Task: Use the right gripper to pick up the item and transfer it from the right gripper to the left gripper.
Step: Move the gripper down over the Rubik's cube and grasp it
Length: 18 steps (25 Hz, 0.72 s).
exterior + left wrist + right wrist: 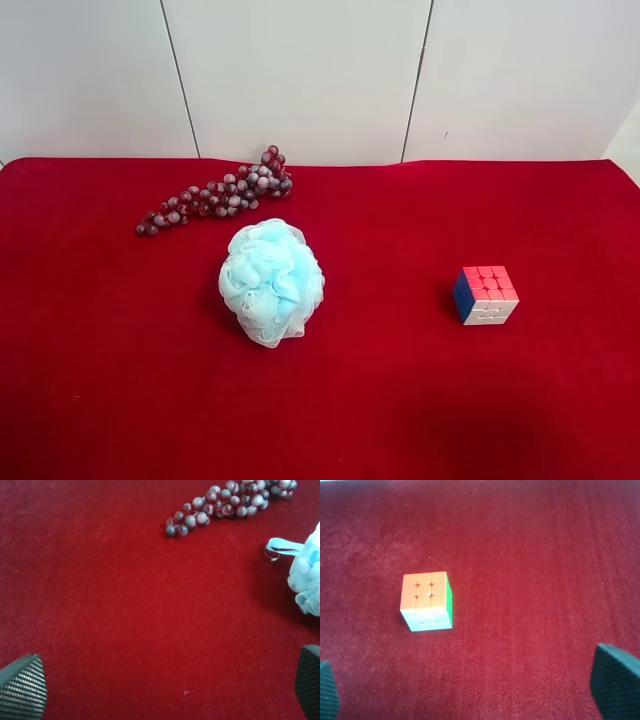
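On my right wrist feed the right gripper [472,687], a black claw, hangs with its fingers spread wide over the cloth. The left gripper [165,685] is spread just as wide over bare cloth. The small 3x3 puzzle cube [486,294], showing red, blue and white faces, sits flat on the red velvet-covered tabletop [400,400]. It is about midway between the near and far edges, toward the edge at the exterior high view's right, and neither claw touches it. Near the tabletop's centre lies the light-blue mesh bath puff [272,281]. Beyond it, close to the far edge, stretches the bunch of dark red grapes [215,195].
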Each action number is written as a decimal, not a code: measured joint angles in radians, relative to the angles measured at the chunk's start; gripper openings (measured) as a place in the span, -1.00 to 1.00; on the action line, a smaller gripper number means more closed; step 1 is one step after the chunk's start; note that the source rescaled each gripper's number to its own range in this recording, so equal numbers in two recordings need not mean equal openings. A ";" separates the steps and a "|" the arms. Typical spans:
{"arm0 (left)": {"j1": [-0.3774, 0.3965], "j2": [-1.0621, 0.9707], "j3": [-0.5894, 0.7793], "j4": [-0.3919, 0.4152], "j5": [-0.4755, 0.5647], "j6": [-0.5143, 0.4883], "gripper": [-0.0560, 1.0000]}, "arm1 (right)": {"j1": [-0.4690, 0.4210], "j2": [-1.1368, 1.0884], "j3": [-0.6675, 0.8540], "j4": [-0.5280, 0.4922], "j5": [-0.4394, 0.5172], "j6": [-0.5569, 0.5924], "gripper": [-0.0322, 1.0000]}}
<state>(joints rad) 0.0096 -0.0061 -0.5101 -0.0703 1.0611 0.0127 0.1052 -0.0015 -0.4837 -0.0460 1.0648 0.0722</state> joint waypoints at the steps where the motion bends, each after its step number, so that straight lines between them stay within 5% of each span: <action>1: 0.000 0.000 0.000 0.000 0.000 0.000 1.00 | 0.000 0.000 0.000 0.000 0.000 0.000 1.00; 18: 0.000 0.000 0.000 0.000 0.000 0.000 1.00 | 0.000 0.000 0.000 0.000 0.000 0.000 1.00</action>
<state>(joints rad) 0.0096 -0.0061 -0.5101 -0.0703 1.0611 0.0127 0.1052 -0.0015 -0.4837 -0.0460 1.0648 0.0722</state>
